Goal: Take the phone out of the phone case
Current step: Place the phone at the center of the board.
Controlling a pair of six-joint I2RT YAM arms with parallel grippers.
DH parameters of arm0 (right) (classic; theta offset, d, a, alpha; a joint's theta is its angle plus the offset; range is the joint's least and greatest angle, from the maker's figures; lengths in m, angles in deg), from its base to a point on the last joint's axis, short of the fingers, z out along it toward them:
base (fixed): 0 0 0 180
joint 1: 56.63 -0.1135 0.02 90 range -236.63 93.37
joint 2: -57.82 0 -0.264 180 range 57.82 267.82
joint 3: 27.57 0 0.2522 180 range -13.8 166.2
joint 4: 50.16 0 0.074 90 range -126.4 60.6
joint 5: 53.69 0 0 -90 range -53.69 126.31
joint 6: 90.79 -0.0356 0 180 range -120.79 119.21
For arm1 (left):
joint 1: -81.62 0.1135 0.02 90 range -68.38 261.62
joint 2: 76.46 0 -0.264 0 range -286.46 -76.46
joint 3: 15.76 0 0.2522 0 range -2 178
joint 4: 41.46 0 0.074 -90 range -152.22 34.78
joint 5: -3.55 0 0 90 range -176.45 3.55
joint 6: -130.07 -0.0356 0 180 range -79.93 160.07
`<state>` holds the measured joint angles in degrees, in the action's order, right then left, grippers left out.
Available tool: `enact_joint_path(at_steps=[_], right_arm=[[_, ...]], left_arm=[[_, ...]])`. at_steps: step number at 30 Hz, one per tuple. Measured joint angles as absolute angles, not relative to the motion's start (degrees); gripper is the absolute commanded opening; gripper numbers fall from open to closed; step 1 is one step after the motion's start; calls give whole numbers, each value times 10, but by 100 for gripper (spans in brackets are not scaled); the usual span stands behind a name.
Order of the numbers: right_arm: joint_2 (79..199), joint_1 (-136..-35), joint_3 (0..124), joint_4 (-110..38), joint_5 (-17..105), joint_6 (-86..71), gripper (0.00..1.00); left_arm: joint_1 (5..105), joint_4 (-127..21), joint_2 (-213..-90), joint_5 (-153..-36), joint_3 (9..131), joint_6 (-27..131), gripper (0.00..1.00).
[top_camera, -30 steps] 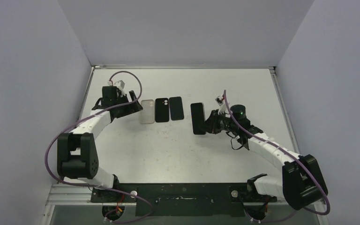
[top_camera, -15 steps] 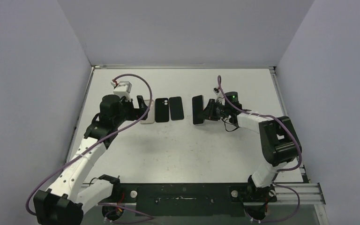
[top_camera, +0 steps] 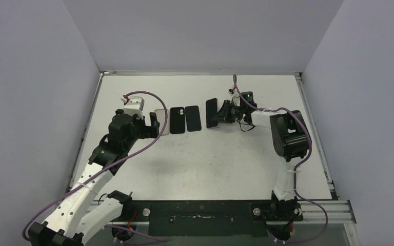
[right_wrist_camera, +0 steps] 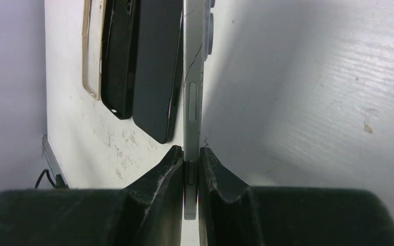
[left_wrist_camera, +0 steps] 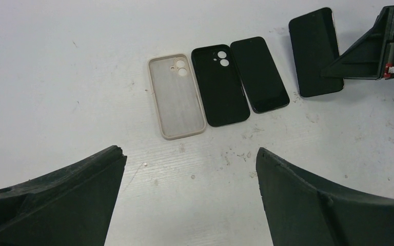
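Nearly flat, phone [right_wrist_camera: 191, 92] pinched between right jaws

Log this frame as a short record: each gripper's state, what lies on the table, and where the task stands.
left gripper: open, holding nothing, above the table near the beige case
right gripper: shut on the silver-edged phone, fingers on its front and back
held phone pose: nearly flat, somewhat tilted; contact with the table cannot be told
lying flat, in a row: beige case, black case, black phone
cases: both look empty
task status: held phone is bare, no case on it
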<state>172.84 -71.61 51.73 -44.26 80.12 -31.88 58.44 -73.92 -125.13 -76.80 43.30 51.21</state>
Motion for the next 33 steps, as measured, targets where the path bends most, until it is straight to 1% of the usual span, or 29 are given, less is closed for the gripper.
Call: enact_joint_path(at_steps=[7, 13, 14, 17, 19, 21, 26, 29, 33], right_arm=[[1775, -717, 558, -450, 840, -350, 0], [1808, -717, 587, -452, 877, -364, 6], [1811, -717, 591, -449, 882, -363, 8], [1814, -717, 596, -435, 889, -358, 18], [1814, -717, 599, -421, 893, -351, 26], [1814, -717, 600, -401, 885, -332, 37], [1815, -717, 611, -365, 888, -311, 54], [1809, -719, 616, -354, 881, -300, 59], [1791, -727, 617, -337, 830, -282, 60]], left_arm=[[574, -740, -1242, -752, 432, 503, 97], [566, -740, -1239, -750, 431, 501, 97], [566, -740, -1239, -750, 431, 501, 97], [566, -740, -1238, -749, 429, 501, 97], [565, -741, -1238, -749, 428, 501, 97], [565, -741, -1238, -749, 427, 501, 97], [564, -741, -1238, -749, 427, 500, 97], [564, -741, -1238, -749, 427, 500, 97], [563, -741, -1238, -749, 427, 499, 97]])
